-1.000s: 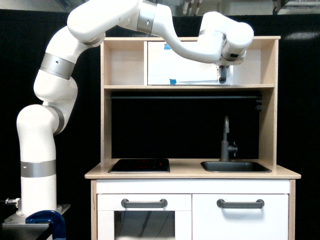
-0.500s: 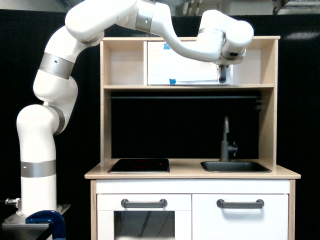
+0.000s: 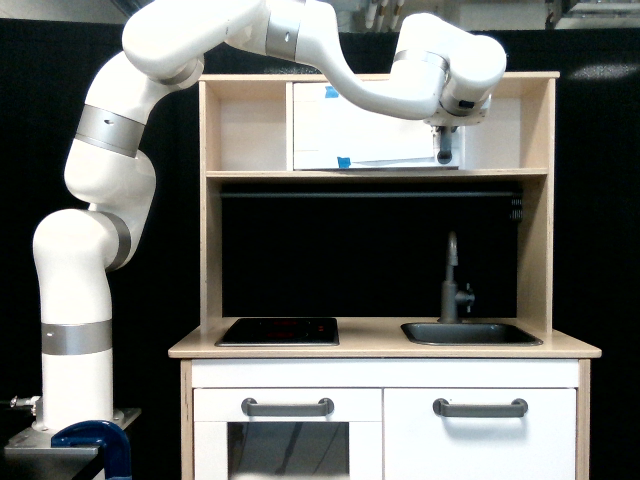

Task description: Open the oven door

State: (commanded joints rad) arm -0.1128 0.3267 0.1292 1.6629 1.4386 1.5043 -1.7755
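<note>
We see the oven door (image 3: pixel 375 128) in the upper shelf bay, above the sink (image 3: pixel 470 333), with blue tape (image 3: pixel 344 162) at its lower edge. We judge the gripper (image 3: pixel 445 152) sits at the door's handle edge to pull it. Pincer state: cannot tell. The arm arches over from its base left of the sink, wrist nearly level.

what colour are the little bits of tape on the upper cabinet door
Blue. Two small pieces of tape sit on the white oven door, clearest in the exterior view.
</note>
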